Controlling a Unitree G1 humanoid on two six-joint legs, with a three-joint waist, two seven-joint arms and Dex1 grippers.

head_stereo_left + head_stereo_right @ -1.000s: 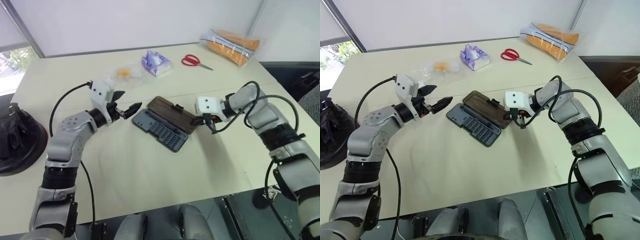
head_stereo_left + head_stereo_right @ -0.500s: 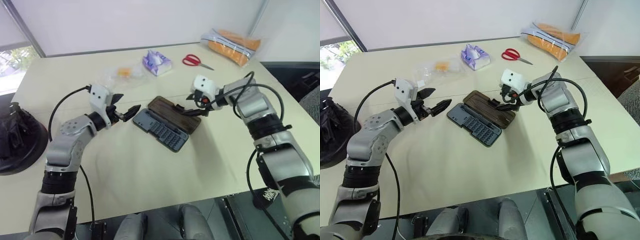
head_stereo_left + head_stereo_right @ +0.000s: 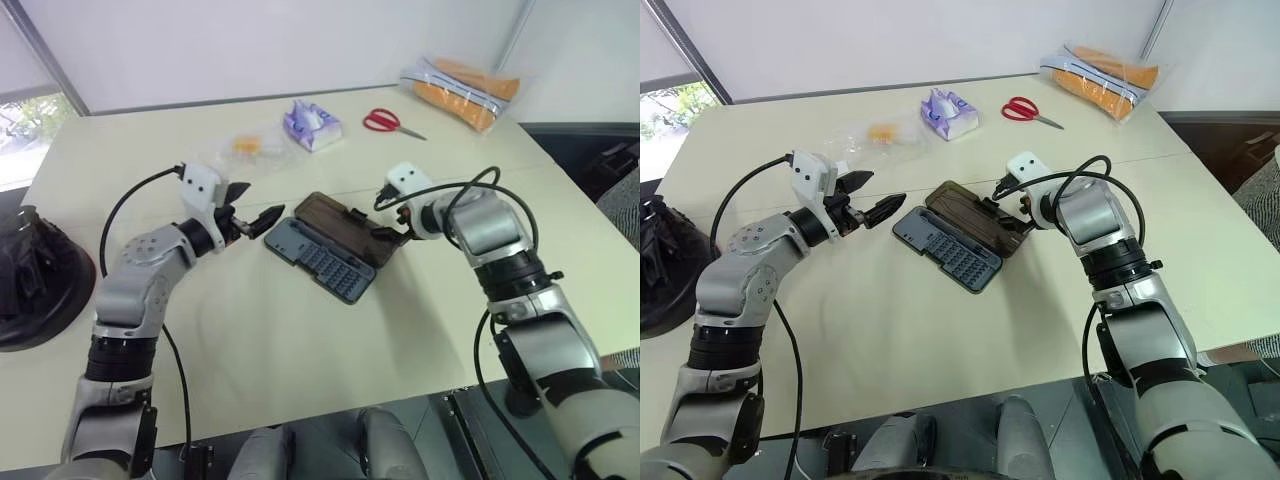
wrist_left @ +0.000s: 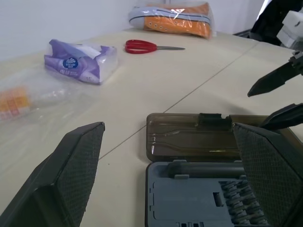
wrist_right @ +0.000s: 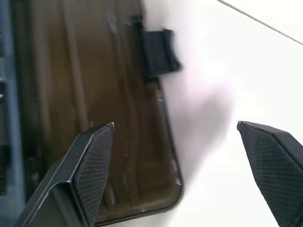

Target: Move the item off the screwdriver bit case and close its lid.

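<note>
The screwdriver bit case lies open mid-table, its grey tray (image 3: 322, 258) showing rows of bits. The smoky brown lid (image 3: 345, 225) is folded flat behind it, latch tab (image 5: 158, 47) on its far edge. My right gripper (image 3: 388, 215) is open and tilted down over the lid's right end, one finger (image 5: 90, 165) above the lid and the other (image 5: 274, 161) above bare table. My left gripper (image 3: 260, 200) is open and level, just left of the case and apart from it. A soft black bag sits at the far left, clear of the case.
At the back of the table are a purple tissue pack (image 3: 312, 125), red scissors (image 3: 392, 122), an orange bag in clear wrap (image 3: 462, 90) and a clear plastic bag (image 3: 245, 148). The cream table (image 3: 300, 350) has bare room in front of the case.
My right gripper went from shut to open, rolled its wrist and tipped down over the lid's right end. The left arm and the case stayed still.
</note>
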